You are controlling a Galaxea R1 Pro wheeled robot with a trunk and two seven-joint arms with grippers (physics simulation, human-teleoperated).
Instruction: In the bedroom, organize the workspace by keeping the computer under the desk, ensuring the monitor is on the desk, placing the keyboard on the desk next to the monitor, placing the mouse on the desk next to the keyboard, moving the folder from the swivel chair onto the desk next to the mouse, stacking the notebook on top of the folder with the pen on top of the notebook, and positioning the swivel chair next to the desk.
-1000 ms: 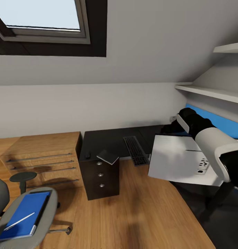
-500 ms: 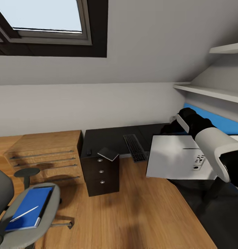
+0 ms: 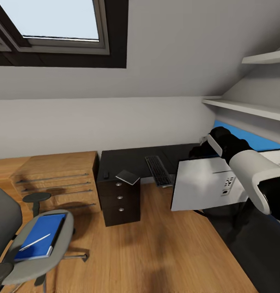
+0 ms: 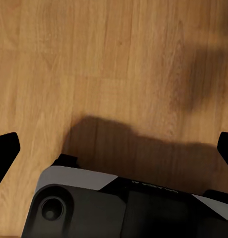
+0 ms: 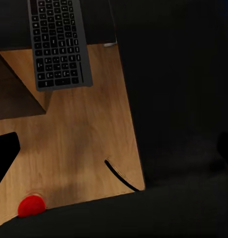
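Observation:
The black-topped desk (image 3: 132, 160) carries the keyboard (image 3: 158, 171) (image 5: 59, 47), a small dark mouse (image 3: 106, 175) and the grey notebook (image 3: 127, 177) above its drawer unit (image 3: 119, 203). The monitor (image 3: 203, 183) stands on the desk's right wing with its white back toward me. My right arm (image 3: 246, 162) reaches over its top edge. My right gripper (image 5: 114, 151) is open beside the dark screen (image 5: 178, 84). On the swivel chair (image 3: 54, 254) lies the blue folder (image 3: 44, 230) with the white pen (image 3: 35, 241) on it. Above bare floor, my left gripper (image 4: 114, 148) is open. The computer is out of view.
A low light-wood cabinet (image 3: 54, 179) stands left of the desk. White shelves (image 3: 246, 108) hang over the right wing under a sloped ceiling with a skylight (image 3: 54, 20). Wood floor (image 3: 164, 244) lies between chair and desk. A red dot (image 5: 32, 206) marks the floor.
The view has swung, bringing the chair further into the picture. The monitor's white back has gone from a slanted lean to nearly upright. My right arm holds the same place in view.

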